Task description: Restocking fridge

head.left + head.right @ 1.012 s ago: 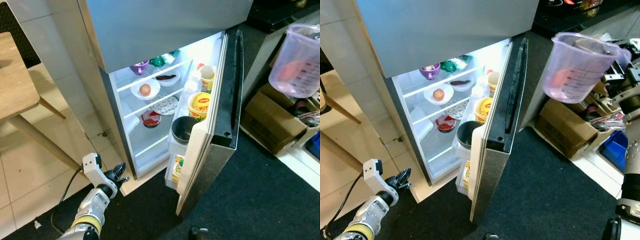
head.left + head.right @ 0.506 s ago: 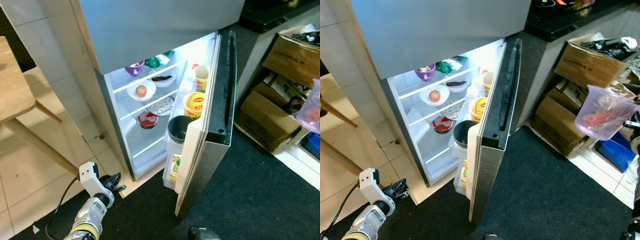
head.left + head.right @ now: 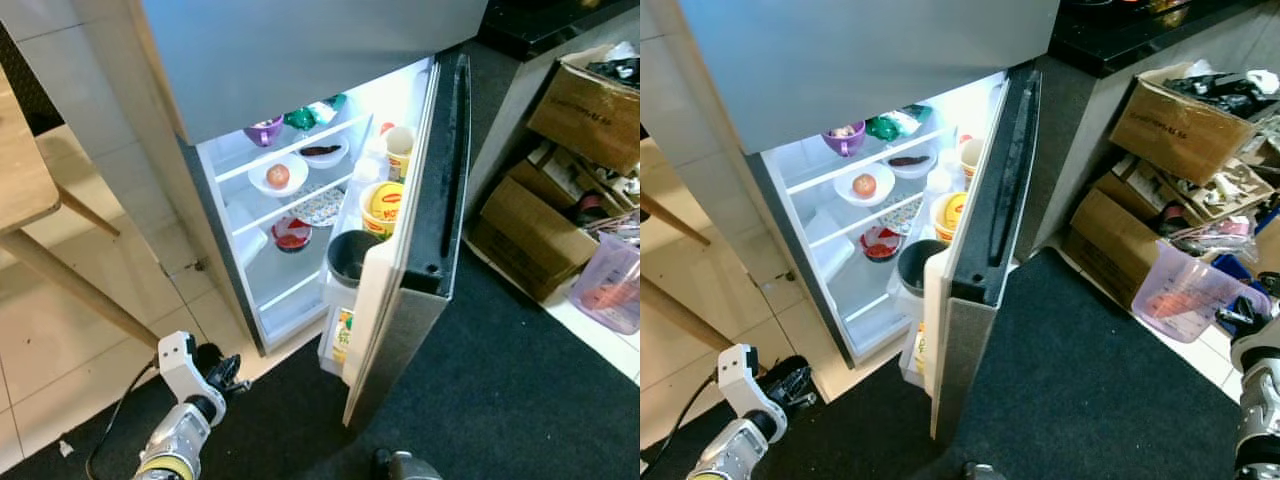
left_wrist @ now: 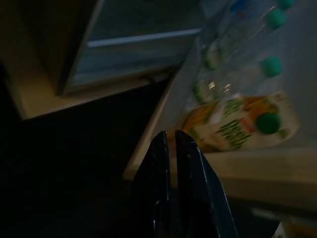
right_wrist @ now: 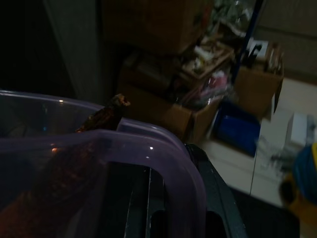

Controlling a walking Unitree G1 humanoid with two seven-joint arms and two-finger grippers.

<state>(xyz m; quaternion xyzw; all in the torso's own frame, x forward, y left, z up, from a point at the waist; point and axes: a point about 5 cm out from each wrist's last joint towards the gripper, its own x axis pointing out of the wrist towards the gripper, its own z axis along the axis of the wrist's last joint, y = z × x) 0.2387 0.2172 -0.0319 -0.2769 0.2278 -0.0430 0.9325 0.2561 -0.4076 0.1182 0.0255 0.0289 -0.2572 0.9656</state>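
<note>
The fridge [image 3: 300, 60] stands with its lower door [image 3: 415, 235] swung open to the right. Its shelves carry a white bowl with a red fruit [image 3: 278, 176], a purple bowl [image 3: 264, 131] and a red bowl [image 3: 291, 236]. The door racks hold a yellow tub [image 3: 381, 205], a dark pot [image 3: 350, 258] and a juice carton [image 4: 237, 126]. My right gripper [image 3: 1232, 318] is shut on the handle of a clear purple jug [image 3: 1185, 295], low at the right, with something reddish inside it. My left gripper [image 3: 232, 372] hangs low before the fridge's foot, fingers [image 4: 161, 148] shut and empty.
Cardboard boxes [image 3: 535, 235] full of clutter line the right side beside a dark counter. A blue bin [image 3: 1240, 268] sits by the jug. A wooden table [image 3: 20, 180] stands at the left on pale tiles. A black mat [image 3: 500, 400] covers the floor before the fridge.
My right arm has brought the purple jug down from high at the upper right to low at the right. The camera has shifted a little; the left arm has sunk slightly.
</note>
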